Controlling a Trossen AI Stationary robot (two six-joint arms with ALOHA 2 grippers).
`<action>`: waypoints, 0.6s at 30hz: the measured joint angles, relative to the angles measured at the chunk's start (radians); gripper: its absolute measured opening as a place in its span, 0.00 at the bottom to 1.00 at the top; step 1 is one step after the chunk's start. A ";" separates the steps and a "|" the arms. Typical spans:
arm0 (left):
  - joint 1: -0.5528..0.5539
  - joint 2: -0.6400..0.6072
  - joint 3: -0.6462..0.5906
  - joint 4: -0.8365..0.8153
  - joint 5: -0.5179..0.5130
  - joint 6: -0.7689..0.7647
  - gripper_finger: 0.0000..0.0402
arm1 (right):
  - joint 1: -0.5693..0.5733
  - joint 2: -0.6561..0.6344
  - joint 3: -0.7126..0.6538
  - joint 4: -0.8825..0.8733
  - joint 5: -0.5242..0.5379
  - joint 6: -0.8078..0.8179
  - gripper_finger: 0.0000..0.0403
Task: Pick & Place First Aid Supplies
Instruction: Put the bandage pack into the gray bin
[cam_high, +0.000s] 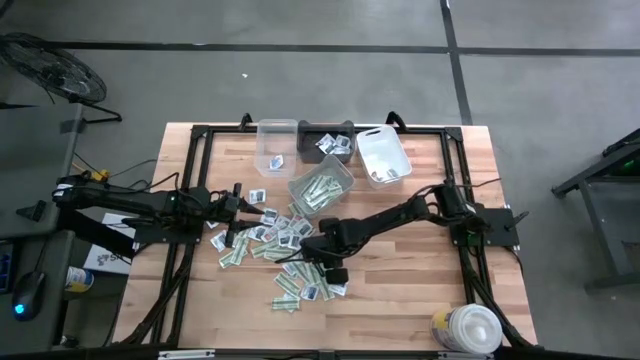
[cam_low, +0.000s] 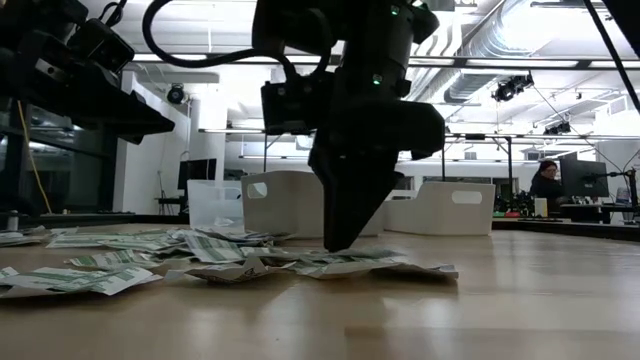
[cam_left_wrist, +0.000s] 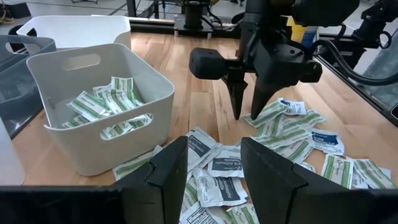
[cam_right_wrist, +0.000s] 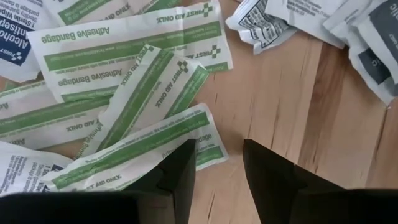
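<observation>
The first aid supplies (cam_high: 285, 250) lie loose in a heap on the middle of the wooden table: narrow green-and-white strips (cam_right_wrist: 134, 93) and squarish white packets (cam_left_wrist: 224, 180). My right gripper (cam_right_wrist: 221, 180) points down over the heap's right side, open, its fingertips (cam_left_wrist: 238, 115) close above the packets. One finger (cam_right_wrist: 180, 174) covers part of a green strip (cam_right_wrist: 137, 152); the other stands over bare wood. My left gripper (cam_left_wrist: 214, 177) hangs open and nearly level above the heap's left side. My right gripper's fingertips (cam_low: 340, 240) come down from above to the level of the packets. One finger hides part of the green strip (cam_right_wrist: 202, 146), so I cannot tell whether it touches. The strip's end shows between the fingers.
A pale bin (cam_high: 322, 188) holding green strips stands just beyond the heap. Along the far edge stand a clear bin (cam_high: 272, 145), a dark bin (cam_high: 328, 140) and a white bin (cam_high: 383, 155). A round white tub (cam_high: 467, 328) sits at the near right corner.
</observation>
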 joint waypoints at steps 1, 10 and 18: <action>0.000 0.000 0.000 0.000 0.000 0.000 0.37 | 0.001 0.002 0.000 0.000 0.002 0.005 0.32; 0.000 0.000 0.000 0.000 0.000 0.000 0.37 | 0.000 0.006 -0.002 -0.003 -0.017 0.015 0.20; 0.000 0.000 0.000 0.000 0.000 0.000 0.37 | -0.004 0.006 -0.003 -0.007 -0.023 0.053 0.01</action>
